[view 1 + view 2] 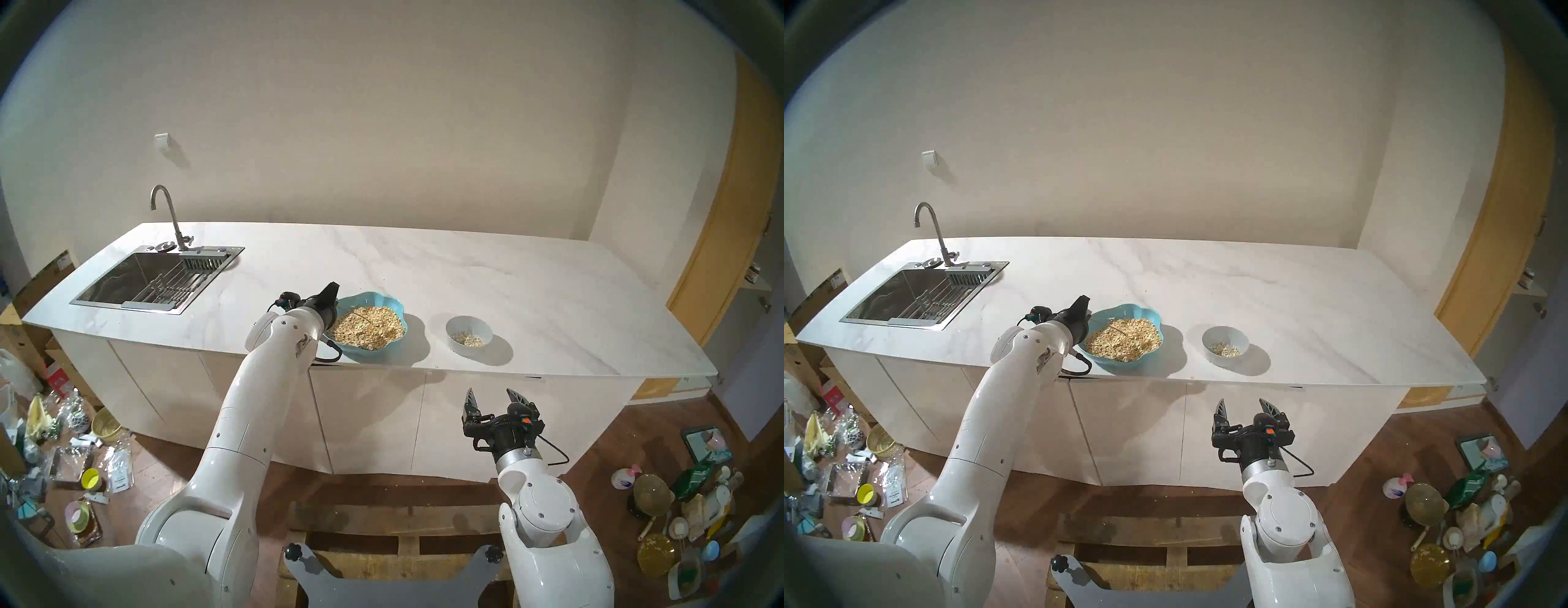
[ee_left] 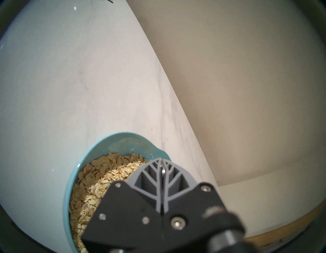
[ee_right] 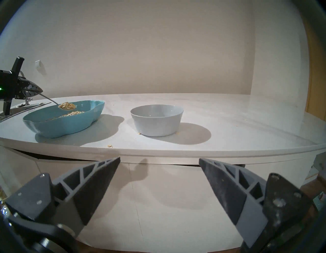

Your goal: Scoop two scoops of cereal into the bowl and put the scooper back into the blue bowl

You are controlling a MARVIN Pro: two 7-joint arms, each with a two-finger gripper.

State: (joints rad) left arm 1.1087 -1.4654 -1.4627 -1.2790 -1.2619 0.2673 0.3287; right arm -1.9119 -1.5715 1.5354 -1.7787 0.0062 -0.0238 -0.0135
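While the scooper (image 3: 53,102) sat loaded with flakes just above the heap, the step in hand read as the second scoop: the bowl (image 1: 469,334) already held a thin patch of cereal on its floor, so one load looked delivered. Spoon bowl end hung over the middle of the blue bowl (image 3: 53,126), clear of the cereal (image 1: 368,327) below it, handle running up and back to the left end effector (image 3: 36,91).

Left end effector was clenched on the handle; the left wrist view showed both fingers pressed together with a sliver of metal between the tips. It sat above the blue bowl's near-left rim, pointing roughly level across the dish.

Next move, my read: carry the spoon to the robot's right across the gap to the bowl, keep the spoon end level in transit, then roll the wrist to tip over the bowl's centre. The load was heaped, so any tilt or jerk would likely shed flakes; a few strays already lay on the tabletop (image 3: 229,123) near its front edge and by the bowl's base.

Both bowls stood apart near the front edge, blue bowl to the left.

Right end effector (image 1: 495,401) was released, jaws wide, empty, parked below and in front of the tabletop edge, touching nothing.
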